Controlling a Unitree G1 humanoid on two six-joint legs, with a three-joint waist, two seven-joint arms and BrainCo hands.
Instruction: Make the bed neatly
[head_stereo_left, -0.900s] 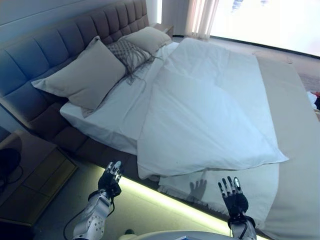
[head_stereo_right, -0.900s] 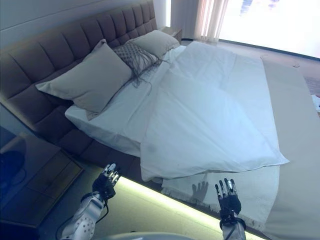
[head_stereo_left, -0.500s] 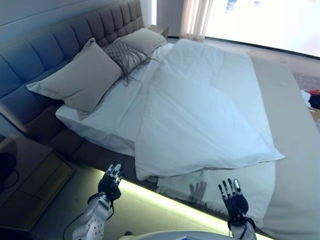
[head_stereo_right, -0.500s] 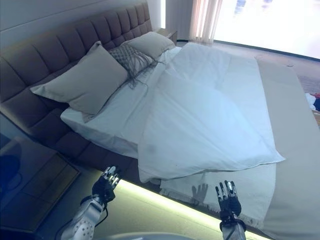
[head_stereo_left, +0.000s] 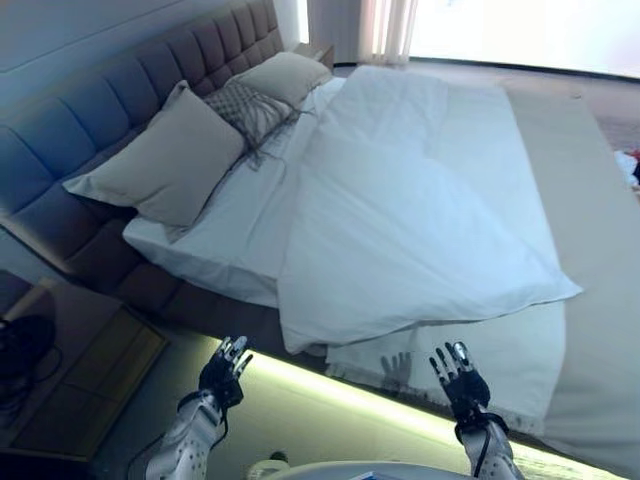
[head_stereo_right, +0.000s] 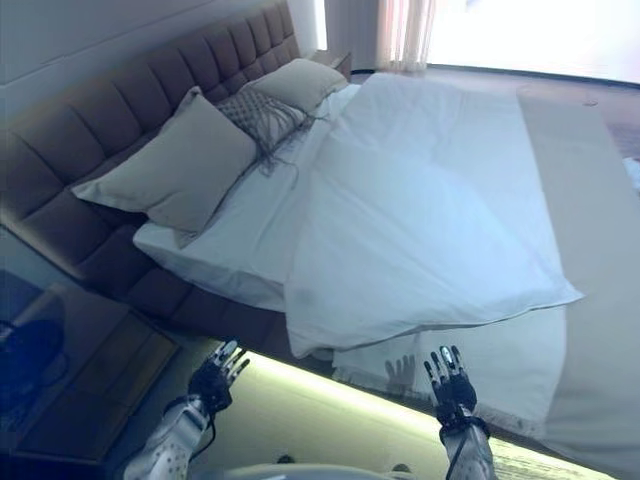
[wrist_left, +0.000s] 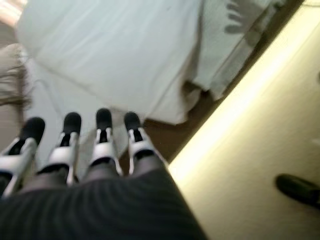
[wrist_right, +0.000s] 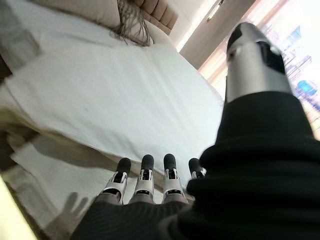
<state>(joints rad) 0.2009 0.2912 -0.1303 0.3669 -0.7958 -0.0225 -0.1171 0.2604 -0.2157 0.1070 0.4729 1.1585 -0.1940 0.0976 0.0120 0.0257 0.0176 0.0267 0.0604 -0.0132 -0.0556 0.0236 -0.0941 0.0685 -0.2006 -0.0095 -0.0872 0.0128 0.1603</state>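
A white duvet (head_stereo_left: 420, 210) lies askew across the bed, its near corner (head_stereo_left: 300, 340) hanging over the bed's side edge. Under it shows a white sheet (head_stereo_left: 230, 230) and a fringed cream blanket (head_stereo_left: 480, 360). A beige bedspread (head_stereo_left: 590, 250) covers the foot end. Three pillows lean on the headboard: a large beige one (head_stereo_left: 165, 160), a grey patterned one (head_stereo_left: 250, 105) and another beige one (head_stereo_left: 285, 75). My left hand (head_stereo_left: 226, 370) is open, held low above the floor short of the bed. My right hand (head_stereo_left: 462, 382) is open beside the blanket's edge, touching nothing.
A tufted headboard (head_stereo_left: 110, 110) runs along the left. A dark bedside table (head_stereo_left: 70, 380) stands at the lower left. A lit strip (head_stereo_left: 330, 390) glows under the bed frame. A curtain (head_stereo_left: 385, 20) hangs at the far end. A dark shoe (wrist_left: 300, 189) shows on the floor.
The whole picture has shifted slightly, so the camera moved. Both hands stay open in much the same pose, nearer the bed's edge. The bedding has not moved.
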